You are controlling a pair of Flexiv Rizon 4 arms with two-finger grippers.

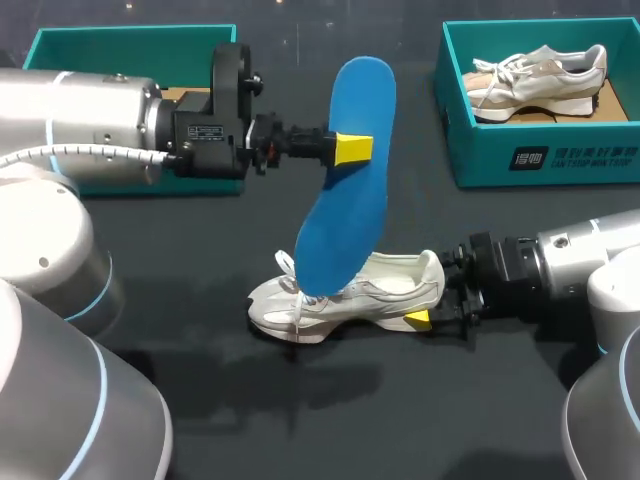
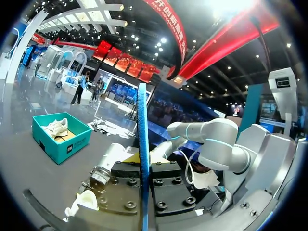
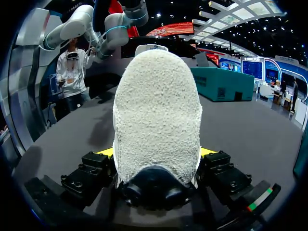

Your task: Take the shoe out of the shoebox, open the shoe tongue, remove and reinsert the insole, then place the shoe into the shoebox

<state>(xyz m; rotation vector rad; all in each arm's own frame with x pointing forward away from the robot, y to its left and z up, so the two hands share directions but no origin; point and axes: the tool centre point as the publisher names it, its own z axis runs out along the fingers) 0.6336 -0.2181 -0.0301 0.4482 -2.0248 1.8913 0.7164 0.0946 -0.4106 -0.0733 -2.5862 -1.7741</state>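
Observation:
A blue insole (image 1: 347, 180) hangs upright over the table, and my left gripper (image 1: 352, 148) is shut on its upper half. Edge-on in the left wrist view, the insole (image 2: 142, 120) runs between the left gripper's (image 2: 143, 166) fingers. Its lower end hangs in front of the white shoe (image 1: 350, 292), which lies on its side on the dark table. My right gripper (image 1: 428, 305) is shut on the shoe's heel, fingers wide apart. In the right wrist view the fuzzy heel (image 3: 156, 115) fills the gap of the right gripper (image 3: 156, 159).
A teal shoebox (image 1: 540, 160) at the back right holds another white shoe (image 1: 540, 70). A second teal box (image 1: 130, 45) sits at the back left, partly behind my left arm. The back right box (image 2: 60, 137) also shows in the left wrist view.

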